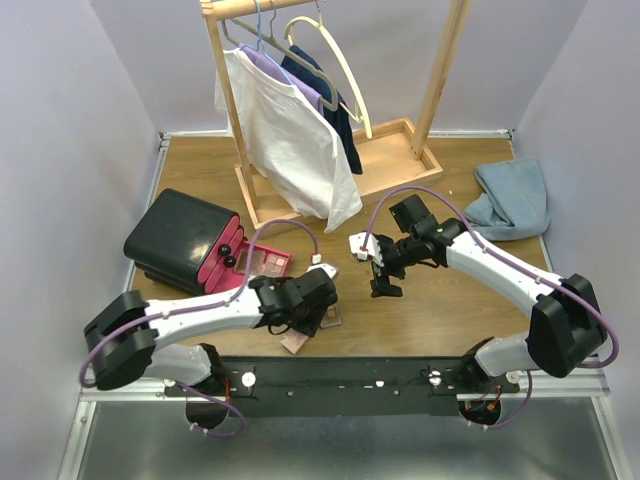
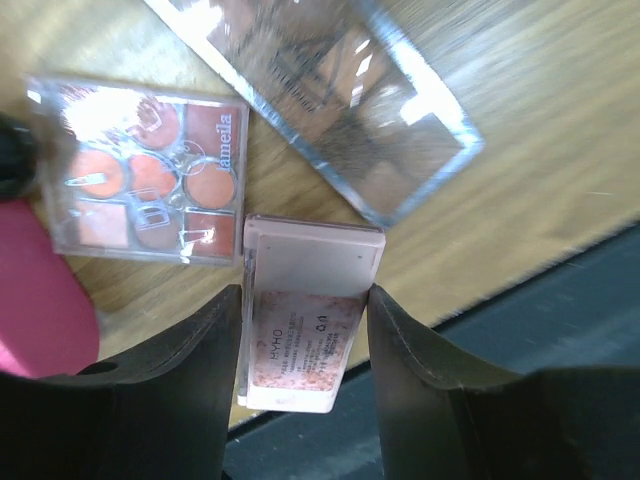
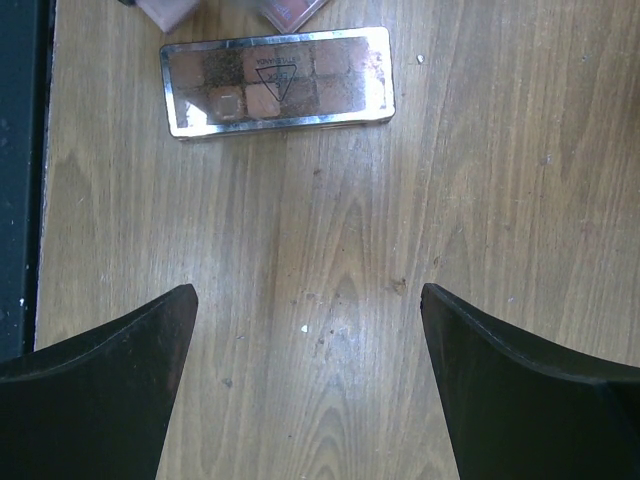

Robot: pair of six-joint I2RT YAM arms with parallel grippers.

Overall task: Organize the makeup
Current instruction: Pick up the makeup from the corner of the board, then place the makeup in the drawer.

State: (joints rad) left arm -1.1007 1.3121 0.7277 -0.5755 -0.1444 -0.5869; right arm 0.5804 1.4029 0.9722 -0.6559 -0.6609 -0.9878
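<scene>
Wooden tabletop (image 1: 450,300) walled in by pale lavender panels fills the overhead view. At the back stands a clothes rack (image 1: 440,90) with a white shirt (image 1: 290,140) and a dark garment on hangers. A blue cloth (image 1: 512,198) lies at the rear right and a black case (image 1: 180,235) with pink drawers at the left. A small palette (image 1: 268,262) lies just beside the drawers. The left gripper (image 1: 308,318) reaches down near the front edge, where a pale pink compact (image 1: 297,343) pokes out below it. The right gripper (image 1: 385,280) hangs over bare wood near the middle.

From the left wrist, the dark fingers (image 2: 190,380) stand narrow on either side of the compact, which is held tilted near the table's front edge. Their inner faces sit against its sides, and they pinch it. Beyond it lie the small palette of orange and brown pans and, well blurred, a long palette (image 2: 340,110) with a clear lid.

From the right wrist, the jaws are spread wide with nothing between them but wood. The long palette lies flat ahead of them, well apart.
</scene>
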